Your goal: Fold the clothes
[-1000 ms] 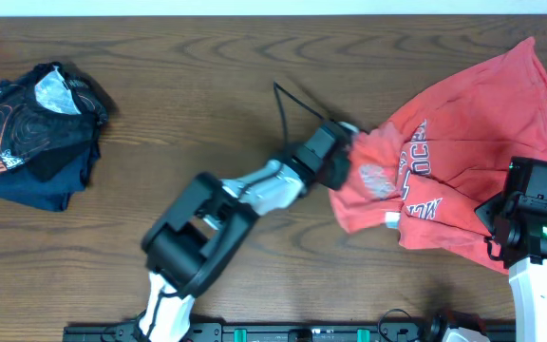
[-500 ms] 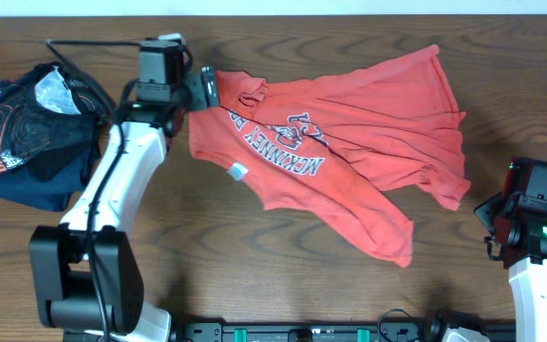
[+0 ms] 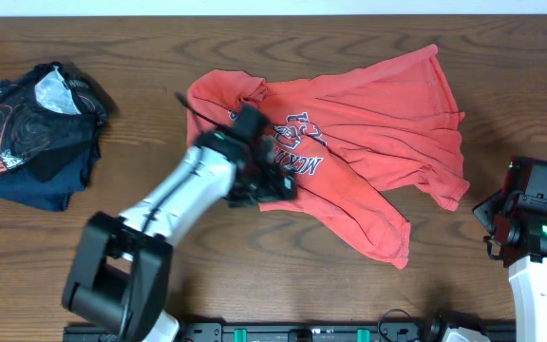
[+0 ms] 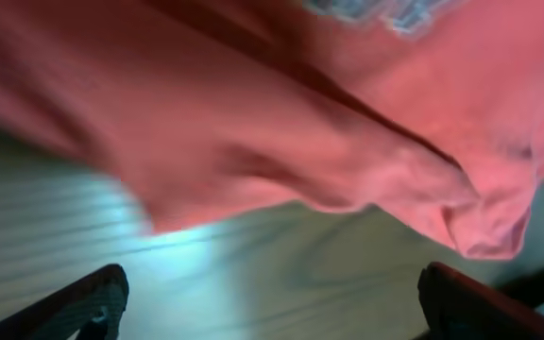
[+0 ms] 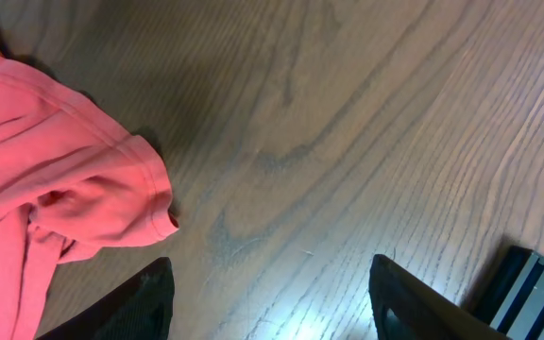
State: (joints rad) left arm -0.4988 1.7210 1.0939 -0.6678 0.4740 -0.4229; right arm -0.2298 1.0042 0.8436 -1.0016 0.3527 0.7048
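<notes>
T-shirt (image 3: 368,133) released, left claw (image 3: 275,180) now above it

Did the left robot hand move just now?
Yes. The left gripper has moved away from the dark clothes pile, rightward and down in the overhead view, to the orange shirt.

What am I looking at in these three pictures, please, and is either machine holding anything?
These are two robot arms at a wooden table, each ending in a two-finger gripper. One picture looks down from above; the other two come from cameras on the wrists, so the dark shapes at their lower corners are the arm's own fingers. A red-orange T-shirt lies rumpled mid-table; a pile of dark printed garments sits on the left arm's side. The left gripper is open over the shirt's edge, the right gripper open over bare wood. Neither holds anything.
</notes>
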